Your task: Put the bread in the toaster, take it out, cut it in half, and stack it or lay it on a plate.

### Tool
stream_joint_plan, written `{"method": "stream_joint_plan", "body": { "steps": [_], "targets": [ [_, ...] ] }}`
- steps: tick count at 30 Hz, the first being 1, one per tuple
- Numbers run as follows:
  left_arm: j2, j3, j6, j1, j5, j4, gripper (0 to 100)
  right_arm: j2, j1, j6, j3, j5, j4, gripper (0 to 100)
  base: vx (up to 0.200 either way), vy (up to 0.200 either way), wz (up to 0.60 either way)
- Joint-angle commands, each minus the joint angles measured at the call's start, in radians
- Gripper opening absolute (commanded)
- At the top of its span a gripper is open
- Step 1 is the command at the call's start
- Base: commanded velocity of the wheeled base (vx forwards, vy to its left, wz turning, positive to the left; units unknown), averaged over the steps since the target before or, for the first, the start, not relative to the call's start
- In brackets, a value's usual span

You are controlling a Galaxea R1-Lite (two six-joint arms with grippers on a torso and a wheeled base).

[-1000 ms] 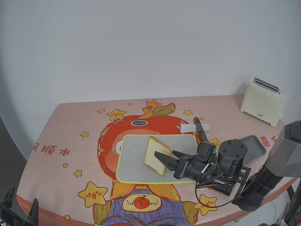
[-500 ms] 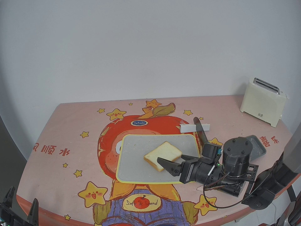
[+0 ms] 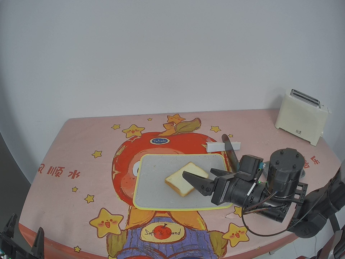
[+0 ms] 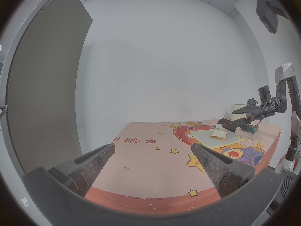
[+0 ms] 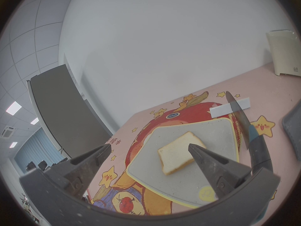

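Broadly, the rounded bench (image 3: pixel 90 137) spans the lower half of the head view, covered in smooth pink cloth printed with a red cartoon apple and yellow stars. At its centre lies a flat grey cutting board (image 3: pixel 154 187), rectangular with soft corners and a thin yellow rim. A boxy cream toaster (image 3: pixel 302 117) with two dark slots on top stands at the right edge of the frame. The right gripper (image 3: pixel 197 172), matte black and angular, hangs low over the board's right part, its pointed jaws spread wide and holding nothing. The left gripper (image 4: pixel 152 148) sits at the lower left corner of the head view, off the bench's edge, its jaws also spread and bare. A dark grey plate (image 5: pixel 293 131) with a raised lip lies right of the board. Between them a knife (image 5: pixel 243 123) rests, its dark blade propped across a small white strip (image 3: pixel 215 146). The bread (image 3: pixel 176 182), a pale square slice with a tan crust, lies flat on the board, just under the right jaws.
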Motion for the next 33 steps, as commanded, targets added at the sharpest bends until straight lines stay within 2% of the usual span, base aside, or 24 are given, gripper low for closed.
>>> {"method": "stream_joint_plan", "body": {
  "steps": [1, 2, 6, 16, 19, 23, 28, 33],
  "targets": [
    [-0.016, 0.018, -0.001, 0.0, 0.0, -0.001, 100, -0.078, -0.012, -0.034, 0.004, -0.001, 0.005, 100, 0.0, 0.0, 0.0],
    [-0.016, 0.018, -0.001, 0.0, 0.0, -0.001, 100, -0.094, -0.021, -0.062, 0.005, -0.003, 0.005, 100, 0.0, 0.0, 0.0],
    [-0.016, 0.018, -0.001, 0.0, 0.0, -0.001, 100, -0.13, -0.051, -0.102, 0.004, -0.004, 0.028, 100, 0.0, 0.0, 0.0],
    [-0.016, 0.018, -0.001, 0.0, 0.0, -0.001, 100, -0.28, -0.084, -0.12, -0.033, -0.008, 0.223, 100, 0.0, 0.0, 0.0],
    [-0.016, 0.018, 0.001, 0.0, 0.0, -0.001, 100, -0.308, -0.11, -0.174, -0.033, -0.014, 0.288, 100, 0.0, 0.0, 0.0],
    [-0.016, 0.018, 0.001, 0.0, 0.0, -0.001, 100, -0.323, -0.14, -0.225, -0.032, -0.052, 0.334, 100, 0.0, 0.0, 0.0],
    [-0.016, 0.018, 0.001, 0.0, 0.0, -0.001, 100, -0.334, -0.141, -0.241, -0.03, -0.08, 0.399, 100, 0.0, 0.0, 0.0],
    [-0.016, 0.018, 0.001, 0.0, 0.0, 0.001, 100, -0.328, -0.141, -0.24, -0.041, -0.126, 0.466, 100, 0.0, 0.0, 0.0]
  ]
}}
